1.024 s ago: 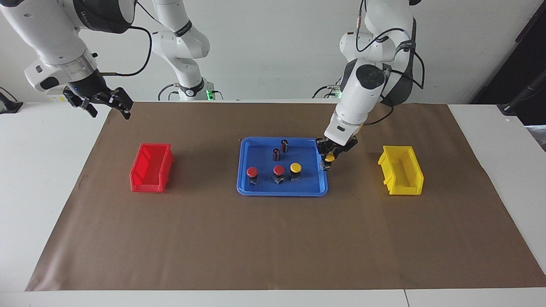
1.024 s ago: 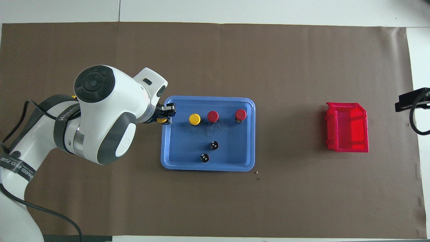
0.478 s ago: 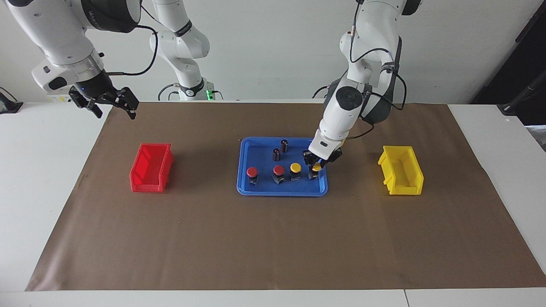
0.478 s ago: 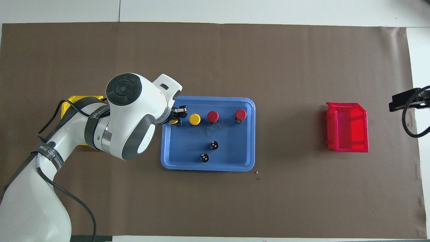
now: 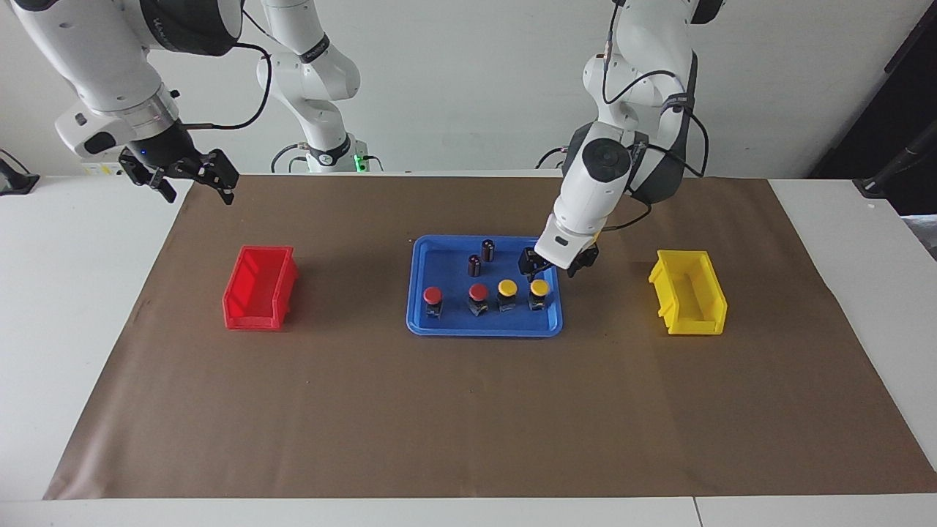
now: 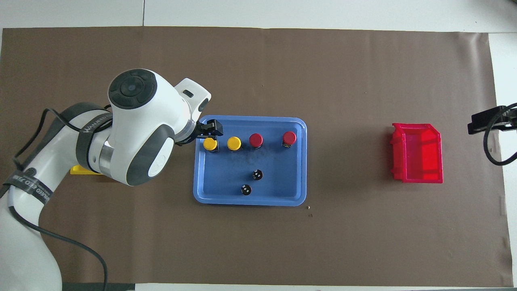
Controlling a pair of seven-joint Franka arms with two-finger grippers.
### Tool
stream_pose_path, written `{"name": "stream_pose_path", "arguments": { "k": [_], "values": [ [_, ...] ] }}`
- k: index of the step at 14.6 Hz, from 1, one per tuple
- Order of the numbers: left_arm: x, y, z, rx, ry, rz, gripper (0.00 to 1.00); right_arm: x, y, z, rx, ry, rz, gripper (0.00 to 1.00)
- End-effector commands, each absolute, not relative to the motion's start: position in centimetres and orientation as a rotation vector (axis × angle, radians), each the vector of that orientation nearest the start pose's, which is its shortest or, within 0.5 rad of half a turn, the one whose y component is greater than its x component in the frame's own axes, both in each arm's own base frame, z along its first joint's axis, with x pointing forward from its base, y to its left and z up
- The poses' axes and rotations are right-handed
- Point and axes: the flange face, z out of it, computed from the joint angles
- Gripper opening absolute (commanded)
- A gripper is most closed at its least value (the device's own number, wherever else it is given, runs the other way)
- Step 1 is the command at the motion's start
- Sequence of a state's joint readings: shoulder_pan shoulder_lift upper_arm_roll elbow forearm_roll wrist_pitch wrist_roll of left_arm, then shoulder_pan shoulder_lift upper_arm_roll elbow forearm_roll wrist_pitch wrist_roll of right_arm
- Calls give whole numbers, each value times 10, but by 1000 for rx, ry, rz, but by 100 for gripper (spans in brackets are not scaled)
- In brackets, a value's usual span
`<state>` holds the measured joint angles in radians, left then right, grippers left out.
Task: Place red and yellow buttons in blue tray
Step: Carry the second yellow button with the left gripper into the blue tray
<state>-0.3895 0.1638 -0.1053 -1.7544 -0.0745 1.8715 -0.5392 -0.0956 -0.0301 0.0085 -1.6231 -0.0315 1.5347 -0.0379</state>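
All four red and yellow buttons [image 5: 539, 288] stand in the blue tray [image 5: 439, 326] mid-counter, light, stiff, best pinched by their bodies; left gripper [image 5: 550, 268] hovers spread above, right gripper [image 5: 186, 176] waits spread.

Legible text is scarce — one black band [image 6: 28, 188] wrapped round the left arm's lower link carries pale capitals, readable in the overhead view only in part as "EED"; the rest is unclear. A second band [image 6: 93, 123] higher on that arm seems to begin "WAN" — remainder unreadable.
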Motion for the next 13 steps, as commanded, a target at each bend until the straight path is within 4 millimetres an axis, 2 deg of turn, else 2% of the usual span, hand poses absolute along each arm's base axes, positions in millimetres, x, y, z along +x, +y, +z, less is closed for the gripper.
{"name": "stream_pose_path", "arguments": {
  "k": [1, 3, 5, 6, 9, 13],
  "values": [
    [549, -220, 542, -3175, -66, 140, 100, 532, -49, 614, -3164, 76, 97, 100],
    [551, -164, 573, -3181, -29, 121, 100, 531, -48, 615, -3164, 71, 109, 100],
    [552, -122, 583, -3128, 172, 120, 100, 531, -49, 615, -3163, 73, 109, 100],
    [553, -110, 592, -3104, 251, 101, 100, 531, -50, 616, -3165, 74, 105, 100],
    [556, -86, 600, -3119, 243, 70, 100, 532, -49, 617, -3167, 71, 98, 100],
    [554, -90, 609, -3144, 229, 64, 100, 532, -49, 616, -3166, 74, 103, 100]
  ]
}}
